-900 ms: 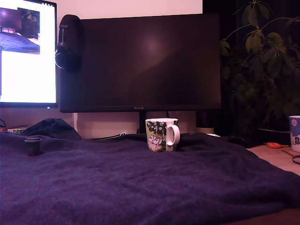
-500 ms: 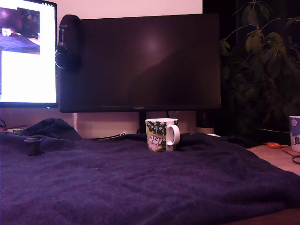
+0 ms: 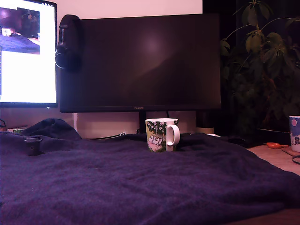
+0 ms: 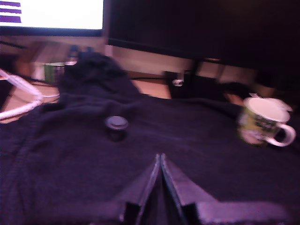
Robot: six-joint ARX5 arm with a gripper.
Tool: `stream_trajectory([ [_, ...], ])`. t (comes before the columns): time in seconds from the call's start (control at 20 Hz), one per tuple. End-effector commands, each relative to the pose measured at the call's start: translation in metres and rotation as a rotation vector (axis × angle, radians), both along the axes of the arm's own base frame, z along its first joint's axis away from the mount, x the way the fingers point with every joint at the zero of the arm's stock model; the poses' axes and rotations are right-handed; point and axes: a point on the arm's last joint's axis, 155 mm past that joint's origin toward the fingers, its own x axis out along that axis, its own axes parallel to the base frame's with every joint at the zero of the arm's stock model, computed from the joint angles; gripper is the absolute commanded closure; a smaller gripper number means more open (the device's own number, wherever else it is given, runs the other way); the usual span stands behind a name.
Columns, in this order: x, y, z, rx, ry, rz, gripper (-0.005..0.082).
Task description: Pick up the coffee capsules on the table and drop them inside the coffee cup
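Note:
One dark coffee capsule (image 3: 33, 145) stands rim-up on the table's blue-purple blanket (image 3: 140, 183) at the exterior view's left. In the wrist view the same capsule (image 4: 116, 127) sits ahead of my gripper (image 4: 160, 157), whose two fingers meet at their tips with nothing between them. The coffee cup (image 3: 161, 134), white with a green leafy print and a loop handle, stands upright near the middle back of the blanket; the wrist view shows the cup (image 4: 262, 122) well off to one side of the capsule. The arm is out of the exterior view.
A large dark monitor (image 3: 140, 61) and a lit screen (image 3: 27, 56) stand behind the blanket. A houseplant (image 3: 262, 61), a pale blue-and-white cup (image 3: 294, 133) and an orange object (image 3: 276, 145) sit at the exterior view's right on pale wood. The blanket bunches up behind the capsule (image 3: 51, 127).
The capsule and cup stay put in the exterior view. Only the small picture on the lit screen shifts.

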Motion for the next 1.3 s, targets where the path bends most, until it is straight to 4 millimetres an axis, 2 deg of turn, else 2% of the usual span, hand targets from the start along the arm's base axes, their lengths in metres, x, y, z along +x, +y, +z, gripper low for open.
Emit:
stream_trajectory([
  [0.0,0.006,0.002,-0.008,0.016,0.013,0.01,0.0792],
  [0.15,0.014,0.002,-0.02,0.043,0.052,0.001,0.0786],
  [0.25,0.02,-0.003,-0.034,0.038,0.106,-0.02,0.0683],
  [0.3,0.023,-0.004,-0.041,0.038,0.131,-0.023,0.0557],
  [0.4,0.027,-0.005,-0.056,0.036,0.184,-0.031,0.0238],
  [0.45,0.03,-0.006,-0.061,0.035,0.2,-0.036,0.0162],
  [0.55,0.038,-0.007,-0.062,0.056,0.186,-0.047,0.0161],
  [0.75,0.05,-0.008,-0.05,0.109,0.072,-0.06,0.0161],
  [1.05,0.037,-0.007,-0.067,0.14,-0.037,-0.061,0.0163],
  [1.25,0.037,-0.007,-0.063,0.182,-0.079,-0.066,0.0163],
])
